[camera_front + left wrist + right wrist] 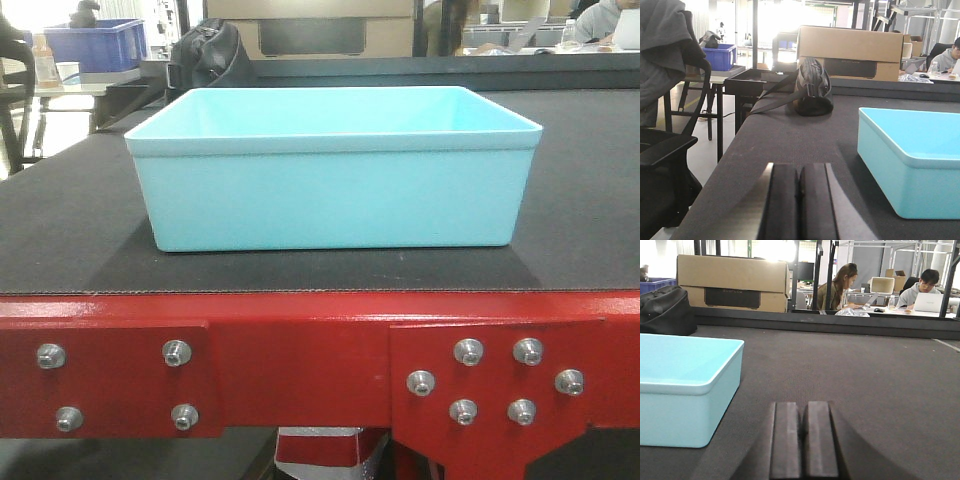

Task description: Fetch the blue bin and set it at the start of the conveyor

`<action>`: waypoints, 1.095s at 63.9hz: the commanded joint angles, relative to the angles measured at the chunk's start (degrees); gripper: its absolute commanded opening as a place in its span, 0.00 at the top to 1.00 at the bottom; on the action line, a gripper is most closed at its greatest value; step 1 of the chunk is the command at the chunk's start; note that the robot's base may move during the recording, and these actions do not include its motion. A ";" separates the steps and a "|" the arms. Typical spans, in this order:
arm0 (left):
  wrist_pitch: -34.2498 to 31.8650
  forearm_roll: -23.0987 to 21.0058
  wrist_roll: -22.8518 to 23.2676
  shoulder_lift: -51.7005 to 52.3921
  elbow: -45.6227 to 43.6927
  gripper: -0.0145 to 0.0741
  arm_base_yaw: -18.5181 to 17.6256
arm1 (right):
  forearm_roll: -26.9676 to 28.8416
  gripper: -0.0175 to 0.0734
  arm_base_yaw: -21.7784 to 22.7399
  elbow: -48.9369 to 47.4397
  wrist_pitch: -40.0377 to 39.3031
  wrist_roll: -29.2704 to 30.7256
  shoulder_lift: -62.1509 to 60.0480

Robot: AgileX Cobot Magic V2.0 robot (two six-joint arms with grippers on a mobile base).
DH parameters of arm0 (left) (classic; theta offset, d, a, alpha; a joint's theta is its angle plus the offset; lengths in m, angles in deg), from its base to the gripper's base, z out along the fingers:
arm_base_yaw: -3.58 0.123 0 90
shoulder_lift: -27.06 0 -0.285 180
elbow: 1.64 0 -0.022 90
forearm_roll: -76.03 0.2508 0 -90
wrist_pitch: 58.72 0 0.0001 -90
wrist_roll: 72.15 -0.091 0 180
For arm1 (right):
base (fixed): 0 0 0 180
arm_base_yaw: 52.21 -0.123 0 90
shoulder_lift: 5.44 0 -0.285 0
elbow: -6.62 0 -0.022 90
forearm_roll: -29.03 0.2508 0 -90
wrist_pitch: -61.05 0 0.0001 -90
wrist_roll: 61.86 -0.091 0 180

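nearest the front camera is the red frame (300,360) with its silver bolts, edging the conveyor start (70,230), and the blue bin (335,170) sits squarely on the black belt just behind that frame, upright, empty and level. taking the bin as the landmark, the left gripper (799,200) lies low over the belt to its left, and the right gripper (804,440) lies low to its right; each has its jaws pressed together with nothing between them, and neither touches the bin. judged from this, the placing looks done, so what remains is to leave cleanly: draw both arms straight back along the belt, away from the bin's walls, without sweeping sideways and nudging it off square. beyond the bin, a black bag (812,87) rests on the belt, then a cardboard box (850,50), and farthest off people sit at desks
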 commanded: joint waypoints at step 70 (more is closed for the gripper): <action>-5.52 -2.27 -5.64 0.31 -0.14 0.96 0.04 | 0.29 0.99 -0.06 -0.01 -1.39 -0.12 -0.15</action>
